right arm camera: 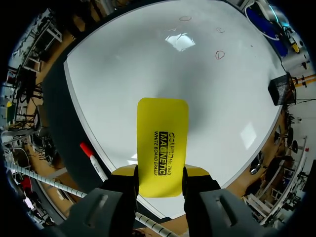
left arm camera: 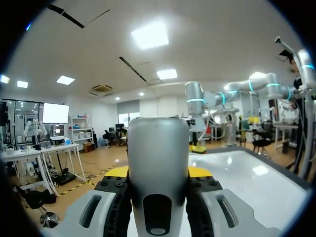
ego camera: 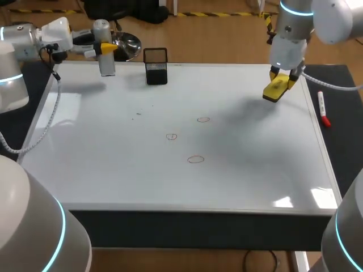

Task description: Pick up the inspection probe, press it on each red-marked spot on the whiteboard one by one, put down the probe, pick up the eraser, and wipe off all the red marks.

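My left gripper [ego camera: 106, 49] is at the whiteboard's far left corner, shut on the grey cylindrical inspection probe [ego camera: 104, 55], which stands upright well above the board. In the left wrist view the probe [left arm camera: 158, 168] fills the space between both fingers. My right gripper [ego camera: 282, 78] hangs above the far right of the whiteboard [ego camera: 113, 170], shut on the yellow eraser [ego camera: 276, 89]. The right wrist view shows the eraser [right arm camera: 162, 145] clamped between the fingers, off the board. Three red circles [ego camera: 195, 159] [ego camera: 171, 136] [ego camera: 203, 119] are drawn near the board's middle.
A black mesh pen holder [ego camera: 155, 66] stands at the board's far edge, right of the probe. A red-capped marker [ego camera: 323, 107] lies on the dark mat right of the board, seen too as the marker [right arm camera: 94, 160] in the right wrist view.
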Controlling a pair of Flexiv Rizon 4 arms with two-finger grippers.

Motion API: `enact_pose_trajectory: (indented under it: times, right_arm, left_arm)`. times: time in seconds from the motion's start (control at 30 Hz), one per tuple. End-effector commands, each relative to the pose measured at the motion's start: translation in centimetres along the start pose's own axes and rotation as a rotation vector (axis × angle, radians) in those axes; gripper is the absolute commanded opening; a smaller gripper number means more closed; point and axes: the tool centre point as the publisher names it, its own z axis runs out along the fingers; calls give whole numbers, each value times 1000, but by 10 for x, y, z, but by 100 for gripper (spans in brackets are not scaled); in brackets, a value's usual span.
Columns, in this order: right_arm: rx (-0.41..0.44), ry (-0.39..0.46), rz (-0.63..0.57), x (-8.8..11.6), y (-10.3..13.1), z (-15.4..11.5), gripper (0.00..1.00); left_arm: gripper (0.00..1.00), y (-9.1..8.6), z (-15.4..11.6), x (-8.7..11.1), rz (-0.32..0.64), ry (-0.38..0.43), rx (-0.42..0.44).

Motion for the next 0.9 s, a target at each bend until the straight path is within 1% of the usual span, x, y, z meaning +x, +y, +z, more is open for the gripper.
enact_pose_trajectory:
  times: [0.03, 0.2, 0.73, 0.9]
  right_arm:
    - [3, 2, -1, 1, 0, -1, 0]
    - [3, 2, -1, 1, 0, -1, 0]
    - [3, 2, -1, 1, 0, -1, 0]
    - [12, 3, -68, -12, 14, -4, 0]
  left_arm:
    - [0, 2, -2, -10, -7, 5, 0]
    - [0, 1, -6, -14, -21, -19, 12]
    - [0, 1, -6, -14, -21, -19, 12]
    - [0, 1, -6, -14, -21, -19, 12]
